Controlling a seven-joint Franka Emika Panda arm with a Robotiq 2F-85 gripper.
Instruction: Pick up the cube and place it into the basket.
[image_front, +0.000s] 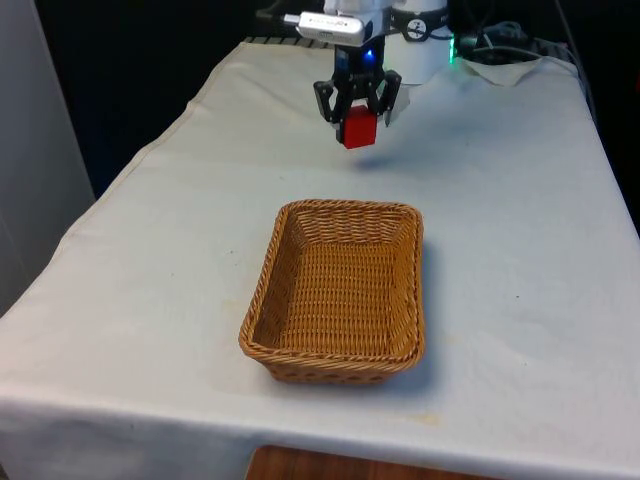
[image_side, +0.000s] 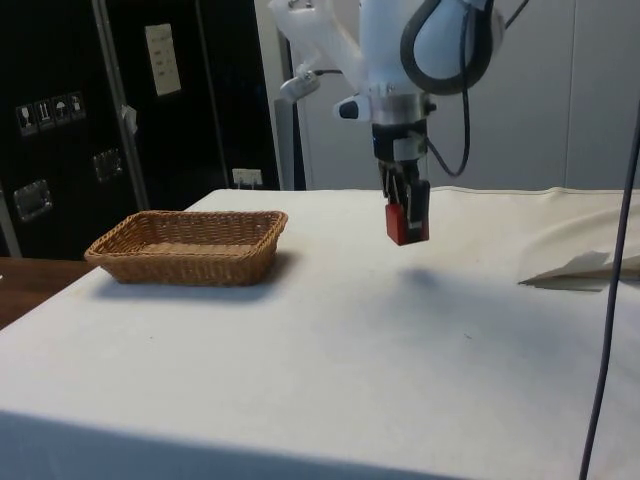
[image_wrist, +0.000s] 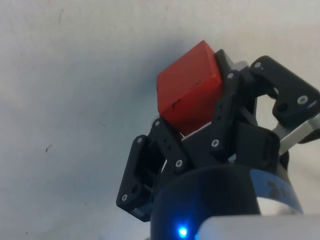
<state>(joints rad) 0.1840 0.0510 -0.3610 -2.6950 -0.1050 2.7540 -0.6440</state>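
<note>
Red cube (image_front: 359, 128); tan woven basket (image_front: 262, 290); black end effector (image_front: 357, 112); white cloth (image_front: 520, 200).

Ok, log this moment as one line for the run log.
phase: carry | gripper: shut on red cube, lifted above cloth | basket: empty, nearer the front camera | cube not yet over basket

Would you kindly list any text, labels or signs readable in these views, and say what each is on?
No text can be read anywhere.
Pale label on the dark cabinet: print too small to read.
Small white signs on the cabinet: pictograms, too blurred to make out.
Cube, held in the gripper: no writing.
Basket: none.
</note>
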